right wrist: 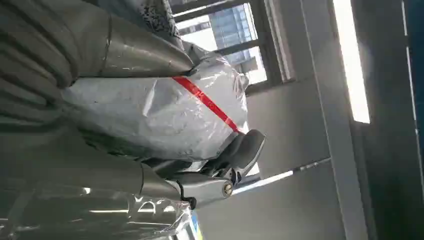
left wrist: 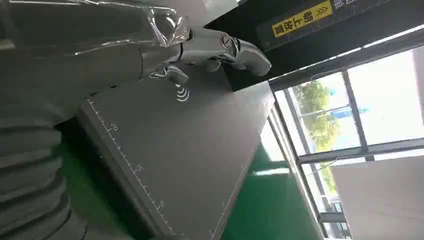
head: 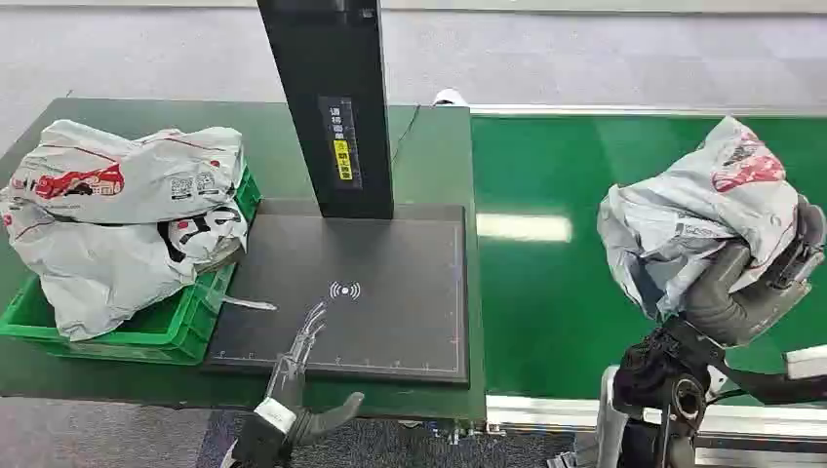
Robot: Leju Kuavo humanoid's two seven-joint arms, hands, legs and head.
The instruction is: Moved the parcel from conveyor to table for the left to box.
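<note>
A crumpled grey plastic parcel (head: 697, 210) with red print is gripped by my right hand (head: 746, 283) above the green conveyor belt (head: 546, 283). The right wrist view has the parcel (right wrist: 165, 115) between the thumb and fingers (right wrist: 240, 152). My left hand (head: 297, 361) hovers open, fingers spread, over the near edge of the dark scanner pad (head: 380, 292) on the table; the left wrist view shows its fingers (left wrist: 220, 47) above the pad (left wrist: 190, 145). A green box (head: 185, 317) at the left holds several white parcels (head: 122, 210).
A black scanner post (head: 332, 97) rises from the back of the pad. The green table (head: 429, 146) meets the conveyor at a straight edge near the middle. The conveyor's metal rail (head: 546, 414) runs along the near side.
</note>
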